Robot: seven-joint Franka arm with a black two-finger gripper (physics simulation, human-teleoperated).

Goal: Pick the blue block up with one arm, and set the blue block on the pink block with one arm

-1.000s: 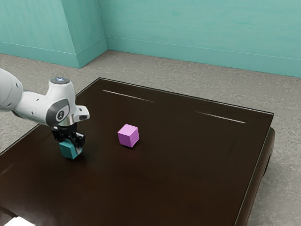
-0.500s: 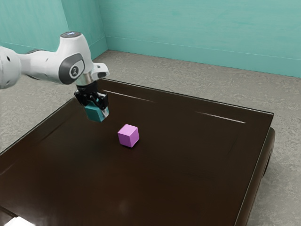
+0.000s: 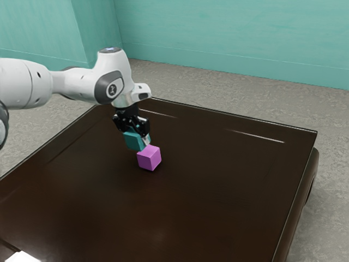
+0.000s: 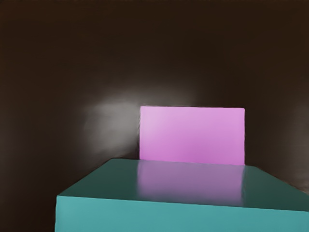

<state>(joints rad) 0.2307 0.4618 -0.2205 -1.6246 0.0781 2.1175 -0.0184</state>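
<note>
My black gripper (image 3: 133, 134) is shut on the blue block (image 3: 134, 141), a teal cube held in the air. The pink block (image 3: 149, 158) rests on the dark table (image 3: 218, 185), just below the held cube and slightly toward the exterior view's right. In the exterior view the teal cube's lower corner overlaps the pink block's upper left edge; whether they touch I cannot tell. The wrist view has the blue block (image 4: 183, 193) large under my hand, with the pink block (image 4: 193, 135) just beyond it.
The table has a raised rim (image 3: 297, 207) around its dark top. A teal wall (image 3: 229, 27) and grey carpet (image 3: 262, 98) lie behind. A small white object (image 3: 19, 257) shows at the table's near left corner.
My arm lifted the blue block off the table, then carried it to the exterior view's right and lowered it close above the pink block. The pink block has stayed put.
</note>
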